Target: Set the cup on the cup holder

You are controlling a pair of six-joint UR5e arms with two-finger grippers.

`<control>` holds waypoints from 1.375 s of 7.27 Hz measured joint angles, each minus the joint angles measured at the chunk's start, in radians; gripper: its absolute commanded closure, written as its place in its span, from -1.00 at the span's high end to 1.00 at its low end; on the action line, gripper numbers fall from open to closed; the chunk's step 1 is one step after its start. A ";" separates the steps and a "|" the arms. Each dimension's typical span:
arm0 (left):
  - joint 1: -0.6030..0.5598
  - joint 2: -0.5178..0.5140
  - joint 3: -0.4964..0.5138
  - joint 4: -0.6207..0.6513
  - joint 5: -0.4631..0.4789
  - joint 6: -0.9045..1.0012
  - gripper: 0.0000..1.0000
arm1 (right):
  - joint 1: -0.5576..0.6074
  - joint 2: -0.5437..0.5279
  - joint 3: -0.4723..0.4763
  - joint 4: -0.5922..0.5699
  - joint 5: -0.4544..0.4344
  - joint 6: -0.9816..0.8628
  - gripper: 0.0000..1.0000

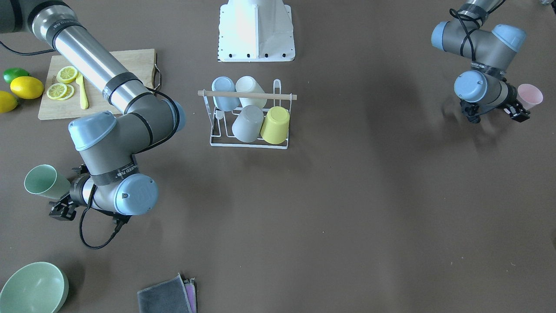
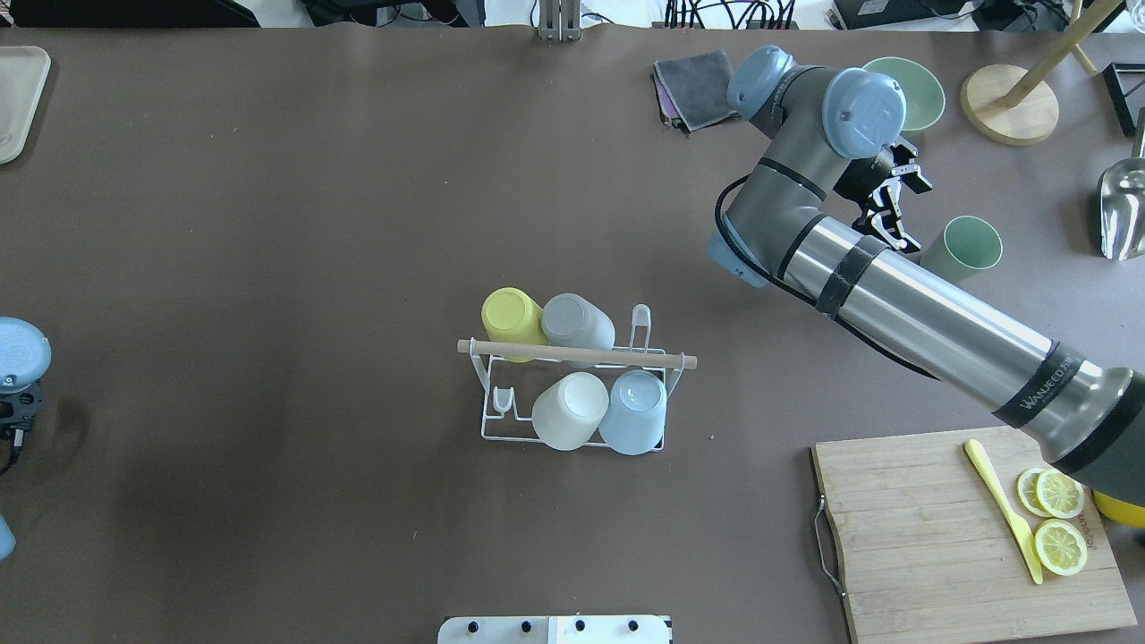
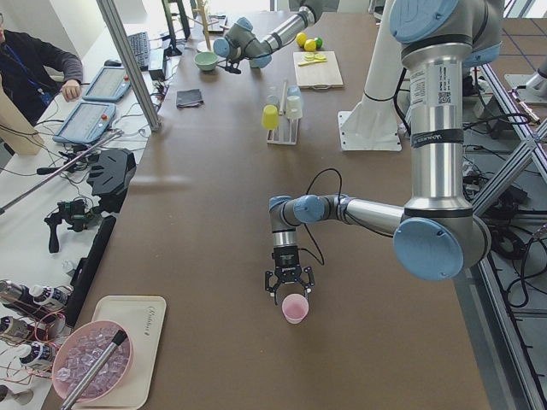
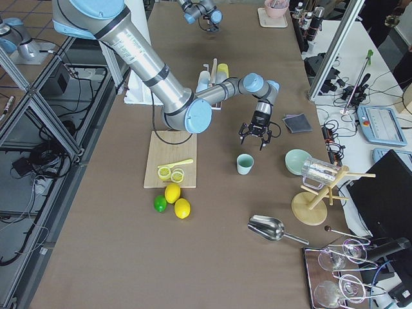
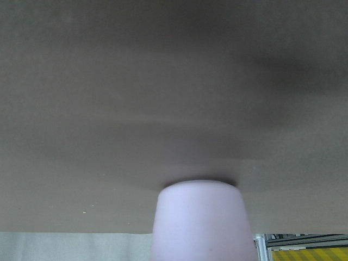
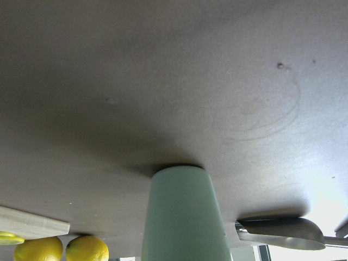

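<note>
Green cup [image 2: 964, 248] upright just beside open right tool [image 2: 894, 201], apart.

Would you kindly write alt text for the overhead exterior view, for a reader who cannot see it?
A white wire cup holder at the table's centre carries four upturned cups, yellow, grey, cream and blue. At upper right, the right gripper hangs open beside an upright green cup on the table.

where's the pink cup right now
In the front-facing view the pink cup stands upright on the table at the far right, just beside the left claw, far from the cup rack.
</note>
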 measured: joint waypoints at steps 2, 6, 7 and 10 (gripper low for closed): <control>0.001 0.015 0.004 -0.020 0.000 -0.002 0.98 | -0.011 0.004 -0.026 0.002 -0.055 -0.032 0.98; 0.004 0.042 0.032 -0.089 0.000 -0.003 0.98 | -0.002 -0.019 -0.056 0.006 -0.021 -0.062 0.98; 0.005 0.043 0.036 -0.093 0.000 -0.003 0.98 | 0.002 -0.021 -0.056 0.006 -0.007 -0.070 0.98; 0.005 0.044 0.048 -0.108 0.000 -0.002 0.98 | 0.006 -0.042 -0.056 0.007 0.002 -0.105 0.98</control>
